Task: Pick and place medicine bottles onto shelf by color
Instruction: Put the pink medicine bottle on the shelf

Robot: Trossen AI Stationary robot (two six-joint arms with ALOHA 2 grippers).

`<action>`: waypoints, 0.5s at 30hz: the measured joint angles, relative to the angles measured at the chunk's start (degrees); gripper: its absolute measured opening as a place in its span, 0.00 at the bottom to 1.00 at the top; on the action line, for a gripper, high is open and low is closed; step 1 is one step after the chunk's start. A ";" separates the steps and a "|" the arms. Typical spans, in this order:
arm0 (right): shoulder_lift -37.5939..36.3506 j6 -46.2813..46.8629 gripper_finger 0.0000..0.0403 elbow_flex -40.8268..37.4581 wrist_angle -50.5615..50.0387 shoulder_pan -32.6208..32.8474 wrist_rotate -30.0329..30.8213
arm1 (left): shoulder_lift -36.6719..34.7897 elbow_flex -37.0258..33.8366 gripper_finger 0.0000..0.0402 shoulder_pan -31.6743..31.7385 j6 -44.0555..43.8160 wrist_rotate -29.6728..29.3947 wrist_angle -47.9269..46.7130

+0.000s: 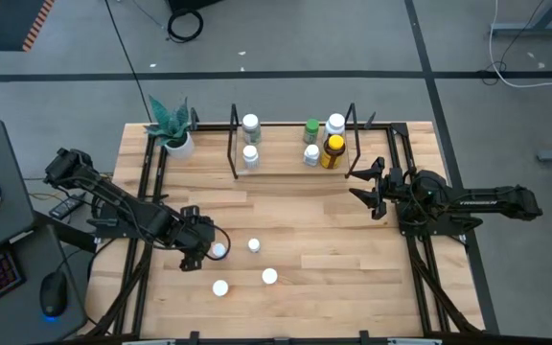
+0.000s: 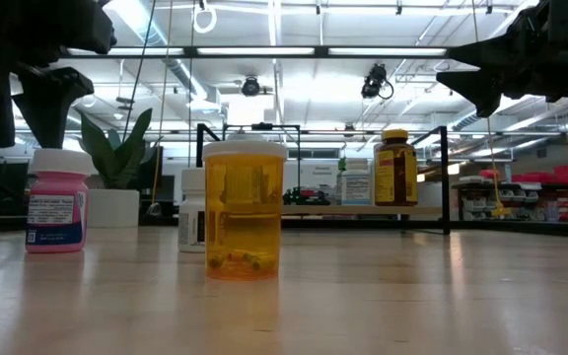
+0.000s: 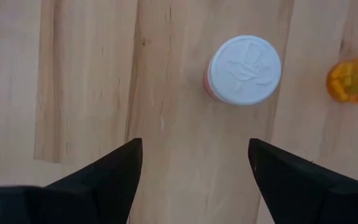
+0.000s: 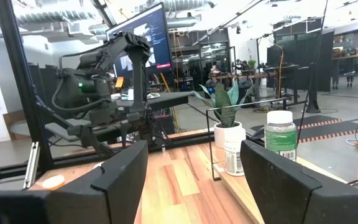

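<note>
No legible text anywhere. Pink bottle (image 2: pixel 56 202) label, amber bottle (image 2: pixel 395 170) label, monitor (image 4: pixel 143 38) screen all carry print too small to read.

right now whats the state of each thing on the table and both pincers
left pincer: open, above the pink bottle, holding nothing
pink bottle: upright on the table, capped
orange bottle: upright on the table, capped, pills inside
right pincer: open, empty, beside the shelf
shelf: carrying six upright bottles
amber bottle: upright on the shelf, yellow cap on
plant pot: upright beside the shelf
</note>
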 joint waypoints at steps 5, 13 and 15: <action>0.00 -0.01 0.66 0.00 -0.01 0.00 0.00 | -0.01 0.00 0.74 0.00 -1.46 0.00 -0.47; 0.00 -0.01 0.66 0.00 -0.02 0.00 0.00 | -0.01 0.00 0.74 0.00 -2.82 0.00 -0.55; 0.00 0.00 0.66 0.00 0.00 0.00 0.00 | -0.01 0.00 0.74 0.00 -2.80 0.00 -0.81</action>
